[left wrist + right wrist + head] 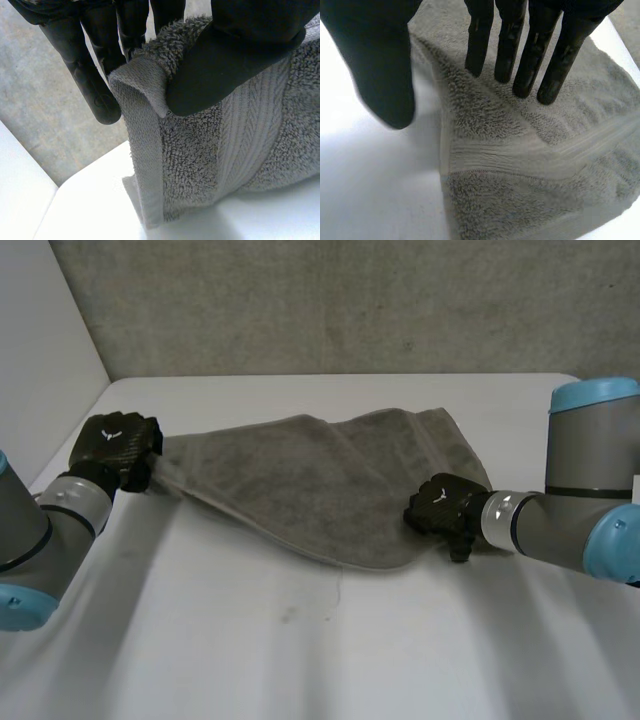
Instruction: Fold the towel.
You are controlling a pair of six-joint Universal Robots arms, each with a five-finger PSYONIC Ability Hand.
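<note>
**Inspector:** Location of towel (300, 490)?

**Assessor:** Spread on the white surface (300, 660), rumpled, running from 9 o'clock to roughly 4 o'clock. Not yet folded square.

**Inspector:** Status of left hand (115, 445)?

**Assessor:** Closed on the towel's 9 o'clock corner. Confirmed in the left wrist view: clamped on the hemmed corner, thumb (225, 65) against fingers (95, 75), with the cloth hanging from the pinch down to the surface.

**Inspector:** Status of right hand (440, 505)?

**Assessor:** Stationed at the 4 o'clock edge. Fingers (540, 55) straight and spread over the pile, just short of the woven band (530, 155); thumb (380, 70) well apart, over bare surface beside the hem. Nothing gripped. Contact with the cloth not determinable.

**Inspector:** Step in hand?

**Assessor:** Judged as securing the second corner ahead of the carry-over. Recommended:
- Slip the thumb under the hem.
- Close on the hem rather than the loose pile, matching the left-hand pinch.
- Lift both corners together, keeping the edge taut between them.
- Lay over toward 12 o'clock, hems aligned.

Risk if lifted one-sided: drag, skew, crooked fold.
</note>
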